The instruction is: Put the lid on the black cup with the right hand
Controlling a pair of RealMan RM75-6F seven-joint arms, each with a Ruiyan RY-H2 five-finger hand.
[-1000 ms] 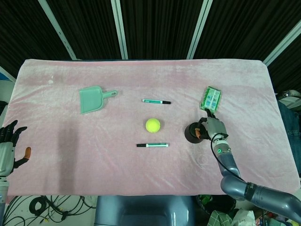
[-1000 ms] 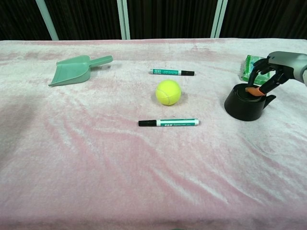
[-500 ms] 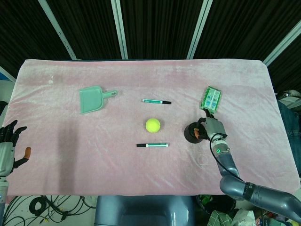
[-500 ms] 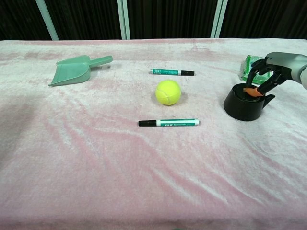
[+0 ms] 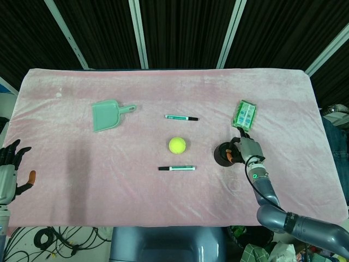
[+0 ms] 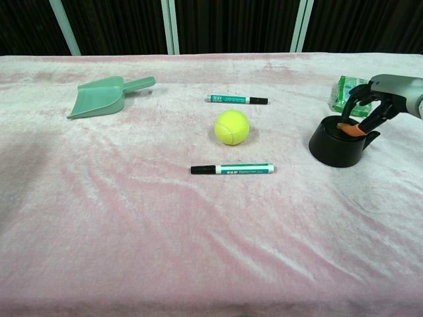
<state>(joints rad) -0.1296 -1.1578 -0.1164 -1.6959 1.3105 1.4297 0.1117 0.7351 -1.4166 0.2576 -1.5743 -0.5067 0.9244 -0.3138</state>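
Note:
The black cup (image 5: pixel 222 157) (image 6: pixel 337 148) stands at the right of the pink cloth, near the green packet. A black lid (image 6: pixel 332 123) sits on its top. My right hand (image 5: pixel 245 148) (image 6: pixel 373 99) arches over the cup from the right. Its orange thumb tip rests on the lid and its fingers curl down behind it, pinching the lid. Much of the lid is hidden under the hand. My left hand (image 5: pixel 10 166) hangs off the table's left edge with fingers spread, holding nothing; only the head view shows it.
A green dustpan (image 5: pixel 106 114) (image 6: pixel 106 96) lies far left. A tennis ball (image 5: pixel 176 144) (image 6: pixel 232 127) sits mid-table between two markers (image 5: pixel 181 117) (image 5: pixel 177 168). The green packet (image 5: pixel 245 114) (image 6: pixel 344 92) lies just behind the cup.
My right hand has shifted slightly right over the cup top, and the cup nudged a little left then back. The left hand has not moved.

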